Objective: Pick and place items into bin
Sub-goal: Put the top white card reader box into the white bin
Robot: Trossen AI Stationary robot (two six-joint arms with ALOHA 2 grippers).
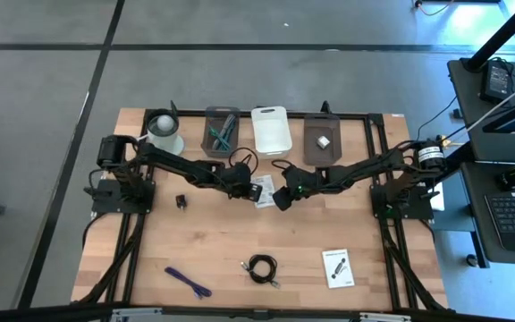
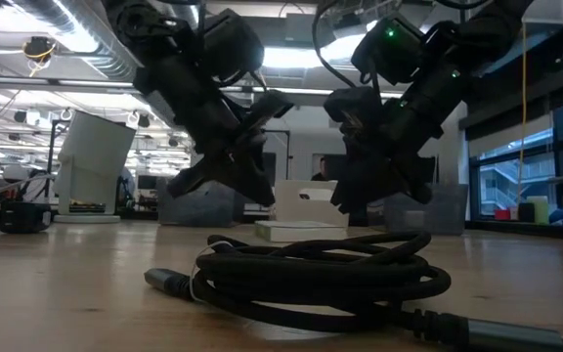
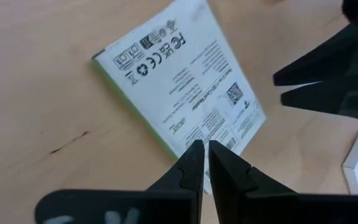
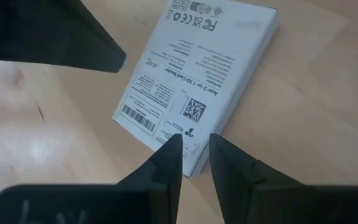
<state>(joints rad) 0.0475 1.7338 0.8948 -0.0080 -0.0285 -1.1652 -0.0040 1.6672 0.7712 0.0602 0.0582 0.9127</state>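
A white printed card [image 1: 264, 190] lies flat on the table's middle, also seen in the wrist views [image 3: 179, 81] [image 4: 197, 81]. My left gripper [image 1: 247, 185] [image 3: 205, 149] hangs over the card's edge, fingers shut to a sliver. My right gripper [image 1: 282, 199] [image 4: 194, 143] hangs over the opposite corner, slightly open. In the low view both tips [image 2: 262, 194] [image 2: 345, 203] stand above the table. Near the front lie a coiled black cable [image 1: 261, 267] [image 2: 321, 269], a second card [image 1: 336, 266] and a purple stick [image 1: 186, 281]. A tiny black block [image 1: 181, 201] sits left of centre.
Along the far edge stand a dark bin [image 1: 211, 141] holding teal tools [image 1: 224, 130], a white tray [image 1: 271, 130], and a second dark bin [image 1: 309, 148] holding a small whitish piece [image 1: 324, 141]. A white lamp [image 1: 164, 132] stands at the far left. The two grippers sit close together.
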